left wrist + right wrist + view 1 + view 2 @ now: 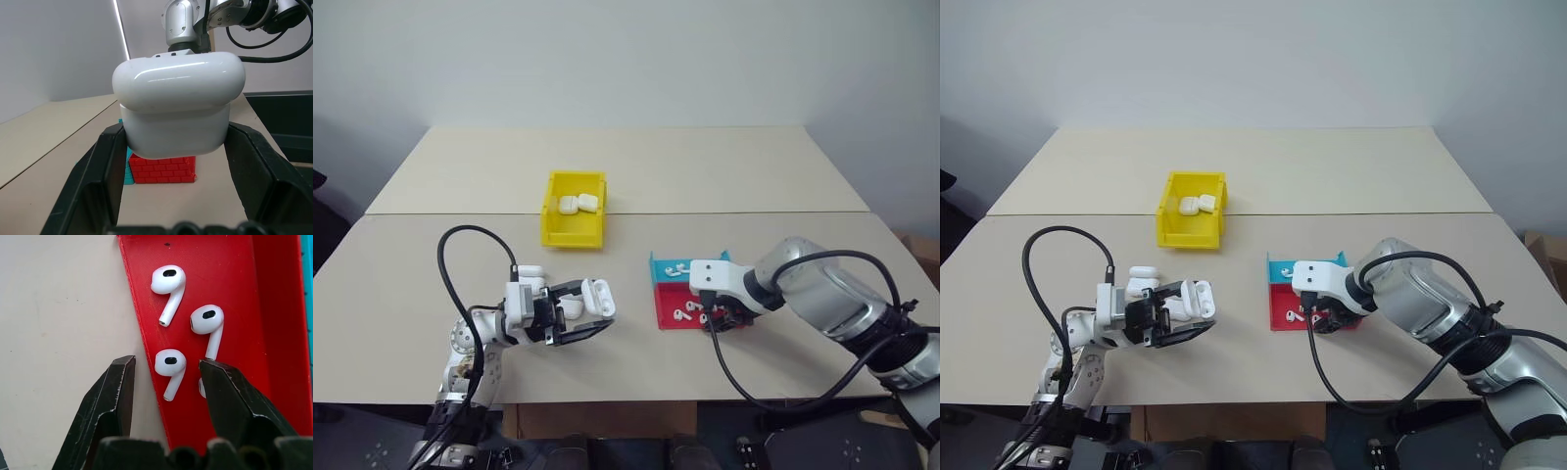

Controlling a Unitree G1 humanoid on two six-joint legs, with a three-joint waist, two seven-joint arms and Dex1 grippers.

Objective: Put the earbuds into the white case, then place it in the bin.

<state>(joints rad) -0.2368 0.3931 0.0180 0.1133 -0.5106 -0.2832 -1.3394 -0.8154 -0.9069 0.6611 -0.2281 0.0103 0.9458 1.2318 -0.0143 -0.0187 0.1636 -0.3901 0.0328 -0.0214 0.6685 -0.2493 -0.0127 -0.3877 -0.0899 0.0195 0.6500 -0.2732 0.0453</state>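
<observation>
Near the table's front edge, the left gripper [570,318] is clamped on a white case [178,100] with its lid open. To the right, the right gripper [166,369] hangs partly spread over the red tray [234,293], one earbud [170,366] between its fingertips, untouched. Farther back, the yellow bin [574,233] holds two more cases.

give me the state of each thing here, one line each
left gripper: shut on the white case
white case: lid open, held above the table
right gripper: open, around an earbud
earbud: lying loose in the red tray
yellow bin: holds white cases
</observation>
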